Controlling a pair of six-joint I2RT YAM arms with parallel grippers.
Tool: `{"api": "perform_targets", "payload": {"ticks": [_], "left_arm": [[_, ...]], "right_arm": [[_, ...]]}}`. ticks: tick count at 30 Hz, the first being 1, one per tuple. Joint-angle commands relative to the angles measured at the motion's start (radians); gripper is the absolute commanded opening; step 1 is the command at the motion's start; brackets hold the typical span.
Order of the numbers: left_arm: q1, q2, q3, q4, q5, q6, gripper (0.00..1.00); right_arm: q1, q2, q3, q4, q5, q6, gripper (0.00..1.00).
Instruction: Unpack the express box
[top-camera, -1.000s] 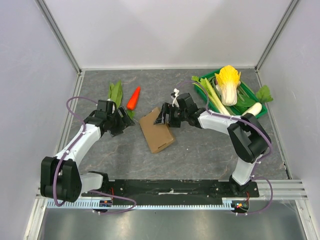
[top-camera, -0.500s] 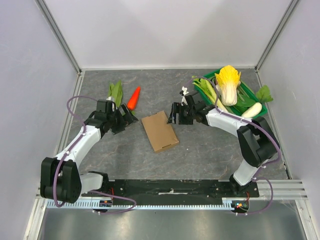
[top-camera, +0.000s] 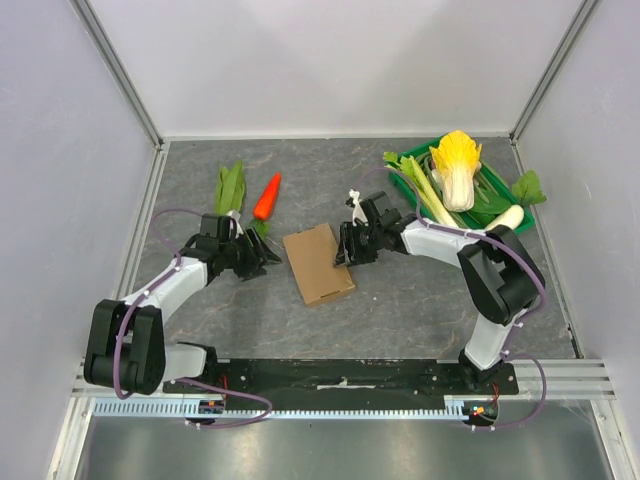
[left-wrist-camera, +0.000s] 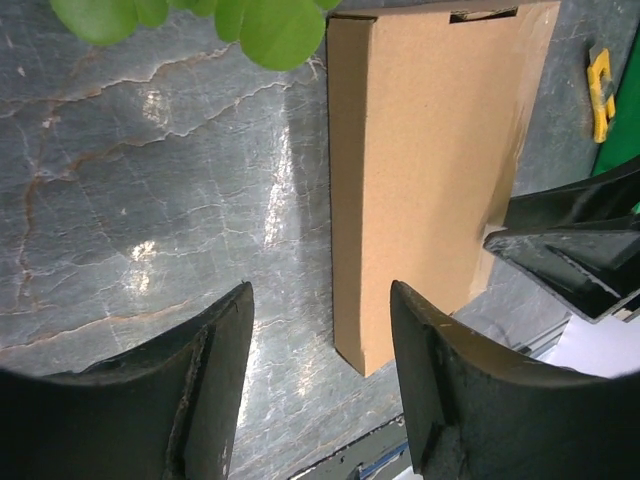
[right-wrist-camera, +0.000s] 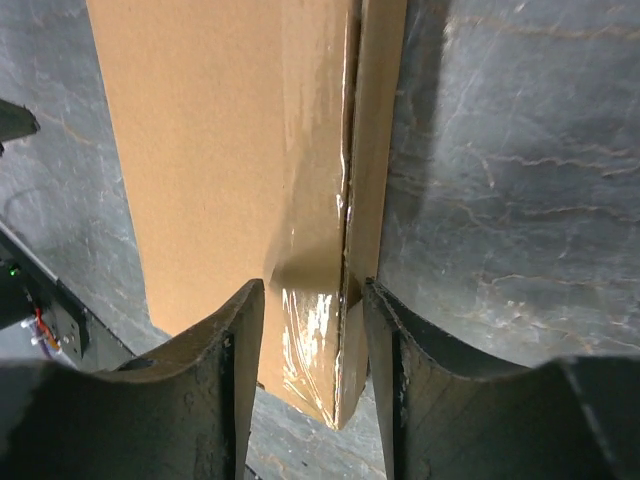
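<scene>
Arms (top-camera: 170, 285) stretched low inward, my right gripper (right-wrist-camera: 312, 300) straddles the edge of the express box (top-camera: 318, 263), jaws slightly apart; left gripper (left-wrist-camera: 320, 300) gapes beside it.

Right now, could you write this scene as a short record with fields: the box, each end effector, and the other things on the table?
Express box: lies flat at mid-table, lid closed, glossy tape along its right edge.
Left end effector: open, beside the box's left side, not touching it.
Right end effector: open, fingers astride the box's taped right edge.
Carrot: on the table behind the box, next to a leafy green.
Green crate: far right corner, holds a cabbage and other vegetables.
</scene>
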Motion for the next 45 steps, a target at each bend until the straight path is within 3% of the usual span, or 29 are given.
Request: {"api": "perform_targets", "payload": {"ticks": [1, 5, 9, 13, 17, 20, 23, 31, 34, 45], "left_arm": [[-0.001, -0.007, 0.028, 0.046, 0.017, -0.001, 0.63], [-0.001, -0.005, 0.073, -0.004, -0.024, 0.023, 0.63], [-0.001, -0.016, 0.094, -0.017, -0.021, 0.025, 0.65], [-0.002, -0.03, 0.102, -0.024, -0.027, 0.032, 0.82], [-0.002, -0.056, 0.111, -0.032, -0.038, 0.049, 0.96], [-0.001, -0.059, 0.11, -0.037, -0.023, 0.06, 0.96], [-0.001, -0.038, 0.102, -0.031, 0.028, 0.062, 0.89], [-0.011, -0.033, 0.079, -0.006, 0.106, 0.057, 0.82], [-0.011, -0.048, 0.085, -0.02, 0.097, 0.068, 0.82], [-0.011, -0.071, 0.128, -0.084, -0.006, 0.105, 0.81]], "right_arm": [[0.013, -0.02, -0.007, 0.0, -0.116, -0.008, 0.5], [0.016, -0.058, 0.022, -0.054, -0.07, -0.023, 0.59], [0.012, -0.107, 0.08, -0.181, 0.22, -0.064, 0.71], [-0.023, -0.141, 0.128, -0.189, 0.37, -0.153, 0.83], [-0.042, -0.095, 0.201, -0.206, 0.557, -0.357, 0.87], [-0.06, -0.017, 0.268, -0.247, 0.611, -0.507, 0.88], [-0.091, 0.061, 0.339, -0.298, 0.634, -0.618, 0.88], [-0.253, 0.208, 0.422, -0.367, 0.468, -0.713, 0.88], [-0.299, 0.244, 0.431, -0.377, 0.383, -0.698, 0.88], [-0.321, 0.275, 0.405, -0.396, 0.32, -0.632, 0.88]]}}
